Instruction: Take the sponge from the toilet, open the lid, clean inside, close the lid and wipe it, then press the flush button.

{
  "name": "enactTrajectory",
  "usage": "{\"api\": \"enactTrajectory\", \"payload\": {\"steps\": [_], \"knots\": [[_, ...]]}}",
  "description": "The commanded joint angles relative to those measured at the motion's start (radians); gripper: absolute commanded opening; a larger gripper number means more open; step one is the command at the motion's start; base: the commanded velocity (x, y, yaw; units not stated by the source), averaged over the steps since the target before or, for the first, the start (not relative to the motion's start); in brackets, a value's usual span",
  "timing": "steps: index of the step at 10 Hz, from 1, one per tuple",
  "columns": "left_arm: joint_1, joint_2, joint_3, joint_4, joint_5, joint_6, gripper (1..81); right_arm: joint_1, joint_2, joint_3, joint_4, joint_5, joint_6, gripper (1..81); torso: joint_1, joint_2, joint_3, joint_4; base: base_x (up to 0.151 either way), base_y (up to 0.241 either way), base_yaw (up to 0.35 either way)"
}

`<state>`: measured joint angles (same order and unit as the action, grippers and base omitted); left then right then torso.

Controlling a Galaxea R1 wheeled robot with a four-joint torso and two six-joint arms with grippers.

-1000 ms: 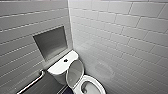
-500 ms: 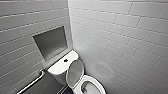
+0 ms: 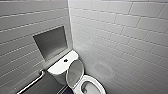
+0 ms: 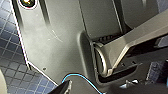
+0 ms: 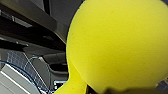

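Head view: lid raised against toilet tank, unchanged; bowl open for cleaning. Right gripper pinches sponge.

Close on the robot's body: a wide dark grey plate with a pale-rimmed round fitting at one corner, a lighter grey jointed bar beside it, and a thin blue cable curving across.

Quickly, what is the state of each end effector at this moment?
Left end effector: it cannot be told whether it is open or closed.
Right end effector: closed, holding the sponge.
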<state>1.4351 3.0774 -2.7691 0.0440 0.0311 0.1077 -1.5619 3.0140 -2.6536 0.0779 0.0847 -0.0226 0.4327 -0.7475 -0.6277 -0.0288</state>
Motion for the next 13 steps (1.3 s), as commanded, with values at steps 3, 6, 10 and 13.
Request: {"api": "enactTrajectory", "payload": {"steps": [3, 6, 10, 13], "knots": [[-0.012, 0.008, 0.008, -0.013, 0.076, 0.006, 81.1, 0.001, 0.002, 0.002, -0.007, -0.077, 0.0, 1.0, 0.0, 0.0, 0.0, 0.0, 0.0, 0.0, 0.0], [-0.012, 0.018, 0.008, -0.003, 0.087, 0.009, 81.1, 0.001, 0.004, 0.002, -0.006, -0.077, 0.0, 1.0, -0.064, 0.1, 0.0, 0.0, 0.0, 0.0, 0.0], [-0.012, 0.015, 0.006, -0.001, 0.087, 0.012, 81.1, -0.001, 0.005, 0.002, -0.004, -0.077, 0.0, 1.0, -0.055, 0.084, 0.0, 0.0, 0.0, 0.0, 0.0], [-0.012, 0.018, 0.006, -0.003, 0.078, 0.01, 81.1, -0.002, 0.007, 0.002, -0.004, -0.075, 0.001, 1.0, -0.068, 0.101, 0.0, 0.0, 0.0, 0.0, 0.0]]}}
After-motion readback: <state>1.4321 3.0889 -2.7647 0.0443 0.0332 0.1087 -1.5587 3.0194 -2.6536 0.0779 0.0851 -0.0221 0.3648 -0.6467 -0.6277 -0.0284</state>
